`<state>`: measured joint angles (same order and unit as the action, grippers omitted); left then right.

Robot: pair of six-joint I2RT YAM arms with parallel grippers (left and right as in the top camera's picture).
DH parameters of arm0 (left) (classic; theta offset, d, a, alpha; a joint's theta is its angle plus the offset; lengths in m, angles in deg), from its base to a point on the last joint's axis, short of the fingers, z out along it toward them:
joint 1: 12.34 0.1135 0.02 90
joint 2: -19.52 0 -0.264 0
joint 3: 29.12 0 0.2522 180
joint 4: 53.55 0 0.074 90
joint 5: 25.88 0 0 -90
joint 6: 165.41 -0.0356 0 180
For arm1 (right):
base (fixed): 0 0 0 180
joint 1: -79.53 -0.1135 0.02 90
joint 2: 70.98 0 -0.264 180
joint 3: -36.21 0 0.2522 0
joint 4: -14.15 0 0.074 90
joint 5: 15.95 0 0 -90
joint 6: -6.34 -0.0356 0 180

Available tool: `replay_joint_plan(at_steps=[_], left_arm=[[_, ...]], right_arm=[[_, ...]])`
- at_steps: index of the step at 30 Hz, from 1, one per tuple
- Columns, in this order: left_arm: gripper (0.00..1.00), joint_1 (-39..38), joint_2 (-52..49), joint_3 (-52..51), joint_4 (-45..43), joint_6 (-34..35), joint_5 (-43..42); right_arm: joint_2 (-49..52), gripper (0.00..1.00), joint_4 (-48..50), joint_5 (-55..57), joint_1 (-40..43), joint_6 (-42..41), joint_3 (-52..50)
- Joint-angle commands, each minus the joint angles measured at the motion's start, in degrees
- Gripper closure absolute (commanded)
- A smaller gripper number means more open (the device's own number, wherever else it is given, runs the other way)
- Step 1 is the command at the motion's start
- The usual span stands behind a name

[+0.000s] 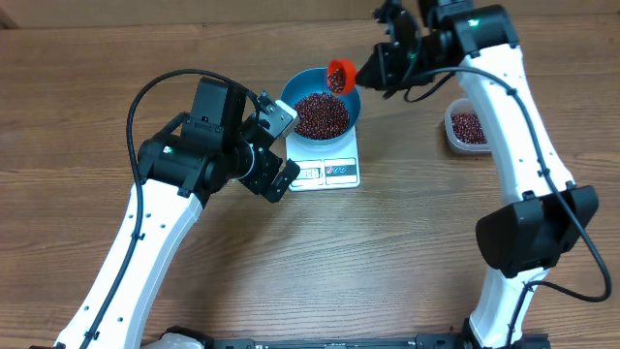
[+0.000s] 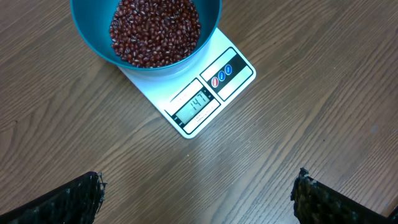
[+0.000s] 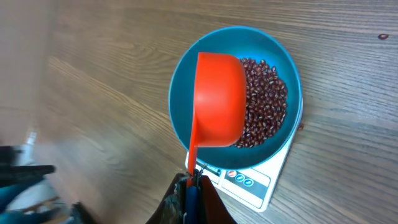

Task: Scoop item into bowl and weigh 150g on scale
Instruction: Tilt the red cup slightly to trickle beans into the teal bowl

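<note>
Most of the beans (image 1: pixel 320 114) sit in a maroon heap inside the blue bowl (image 1: pixel 291 92), which rests on the far part of the white scale (image 1: pixel 329 173) at mid-table. A smaller share lies in the clear tub (image 1: pixel 468 128), well off to the right. The right hand (image 3: pixel 191 180) is pressed together, pinching the handle end of the red scoop (image 1: pixel 339 75). The left hand (image 1: pixel 281 145) hangs spread wide and empty just beside the scale, its camera looking down on the display.

The display seems to read 147, so I judge this to be the topping-up stage, with only a little more needed. Doing it well means tilting the scoop slowly and letting beans trickle a few at a time. It also means pausing for the reading to settle and keeping the scoop off the bowl's rim so nothing presses on the scale.

The scoop's long axis runs from the right hand leftward to the bowl's far right rim. Its cup is over the bowl, back turned to the wrist camera and mouth tipped toward the heap. I can see that beans remain inside. The scale lies lengthwise far to near, its display and buttons facing the near edge of the table (image 2: pixel 311 93).
</note>
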<state>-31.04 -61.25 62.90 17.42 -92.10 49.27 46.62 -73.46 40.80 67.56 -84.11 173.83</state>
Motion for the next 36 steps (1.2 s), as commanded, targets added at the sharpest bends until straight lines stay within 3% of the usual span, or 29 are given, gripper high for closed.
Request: replay_joint_plan(at_steps=[1, 36], left_arm=[[0.01, 0.3, 0.6, 1.2, -0.2, 0.4, -1.1], [0.0, 0.3, 0.6, 1.2, -0.2, 0.4, -1.1]], right_arm=[[0.0, 0.96, -0.1, -6.9, 1.8, -0.2, 1.9], [0.1, 0.96, -0.2, -13.5, 4.0, -0.2, 1.9]])
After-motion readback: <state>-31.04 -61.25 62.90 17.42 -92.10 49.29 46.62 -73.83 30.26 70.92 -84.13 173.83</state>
